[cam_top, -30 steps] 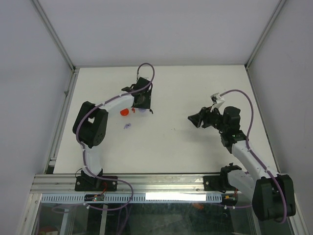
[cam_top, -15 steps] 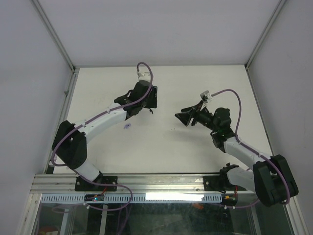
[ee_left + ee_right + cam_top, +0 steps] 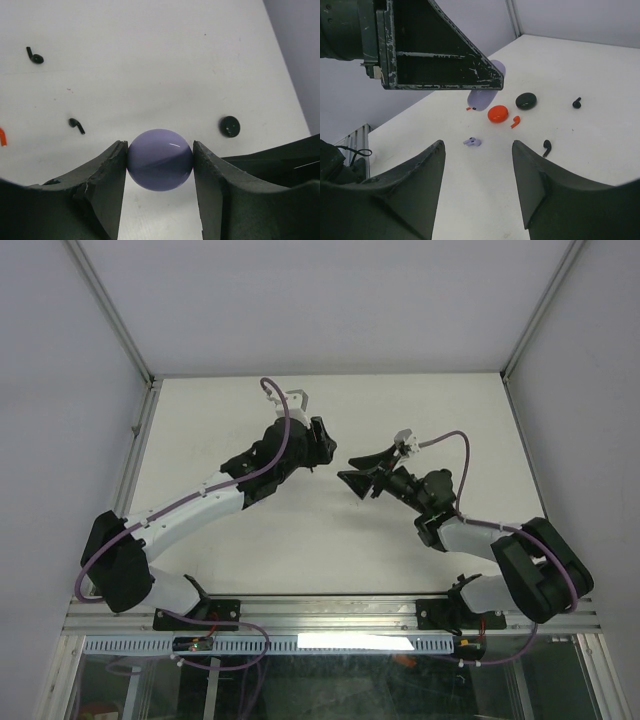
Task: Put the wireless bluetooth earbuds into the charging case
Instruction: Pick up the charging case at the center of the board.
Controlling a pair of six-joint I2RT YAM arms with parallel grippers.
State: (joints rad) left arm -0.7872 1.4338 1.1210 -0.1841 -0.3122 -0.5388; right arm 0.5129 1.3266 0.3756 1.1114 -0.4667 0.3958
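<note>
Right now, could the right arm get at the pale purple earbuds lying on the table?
Probably yes: the two earbuds lie together ahead of the open right gripper, though the left gripper, holding the purple case, hangs close overhead.

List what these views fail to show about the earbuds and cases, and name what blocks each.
Top view: the red case and earbuds cannot be found; too small, or under the left arm.
Left wrist view: an orange-red thing is cut by the left edge; bud or case, unclear.
Right wrist view: the purple case sits mostly behind the left gripper; open or closed, unclear.
</note>
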